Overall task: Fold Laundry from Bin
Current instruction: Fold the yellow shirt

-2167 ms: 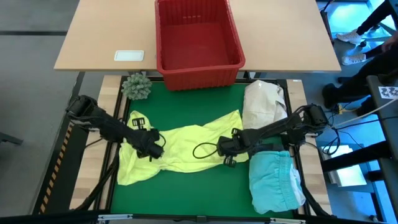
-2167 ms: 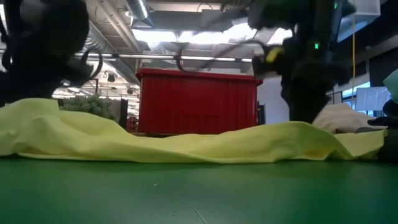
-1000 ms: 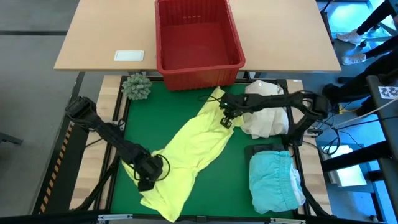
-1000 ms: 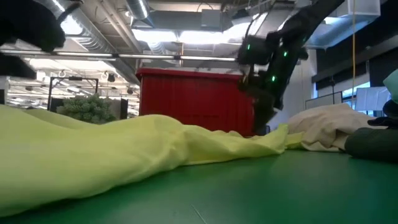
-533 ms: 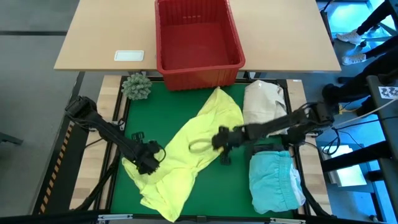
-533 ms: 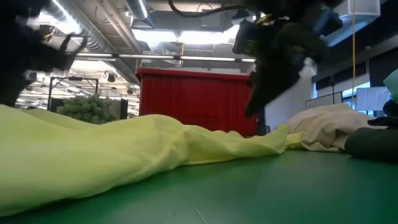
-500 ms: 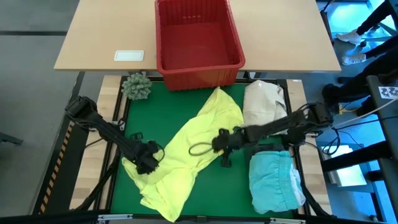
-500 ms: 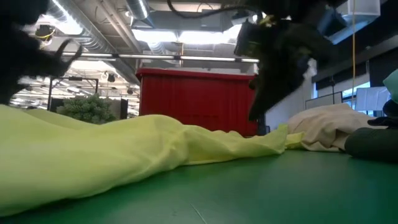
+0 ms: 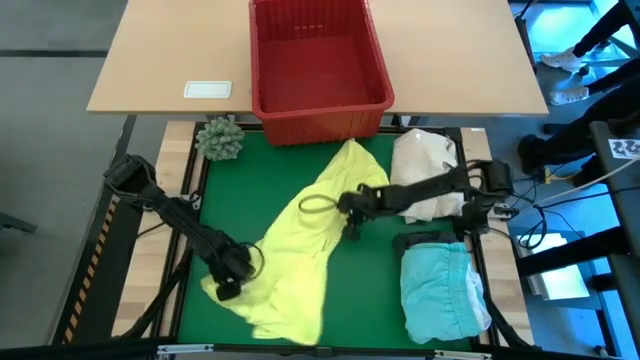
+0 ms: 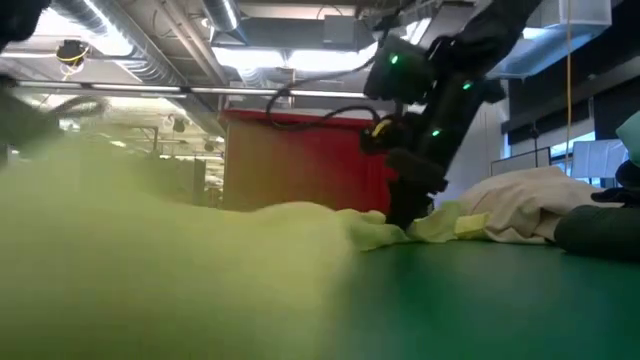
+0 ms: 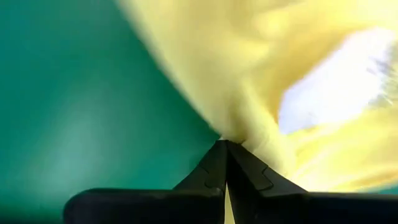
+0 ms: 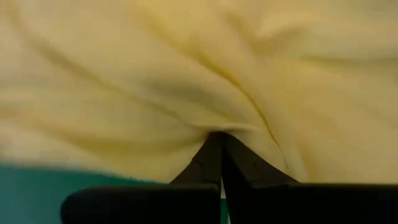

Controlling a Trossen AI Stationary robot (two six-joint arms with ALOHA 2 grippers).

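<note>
High view is showing the yellow garment (image 9: pixel 300 250) lying in a long diagonal band across the green mat (image 9: pixel 370 300), running from just in front of the red bin (image 9: pixel 318 110) at the mat's far edge down toward the near left corner. The left gripper (image 9: pixel 228 285) is sitting at the garment's near left end, and its wrist view is showing the two dark fingers (image 11: pixel 214 171) pressed together with yellow cloth (image 11: pixel 261 93) pinched at their tips. The right gripper (image 9: pixel 350 208) is reaching in from the right side to the garment's far half, near the middle of the mat, and its wrist view is likewise showing the fingers (image 12: pixel 214 162) meeting on a gathered fold of yellow fabric (image 12: pixel 186 74). In the low view the right arm (image 10: pixel 430 110) is coming down in front of the bin (image 10: pixel 300 160), with blurred yellow cloth (image 10: pixel 150 260) filling the picture's left half.

A light turquoise garment (image 9: pixel 442 290) is lying folded at the near right corner of the mat, with a dark garment (image 9: pixel 425 241) just beyond it. A cream-white bundle (image 9: pixel 425 170) is resting along the right edge, partly under the right arm. A small green spiky ball (image 9: pixel 220 138) is sitting at the far left corner. The bin is standing on the wooden table (image 9: pixel 170 60) behind the mat and is looking empty inside; a white card (image 9: pixel 208 89) is lying to its left.
</note>
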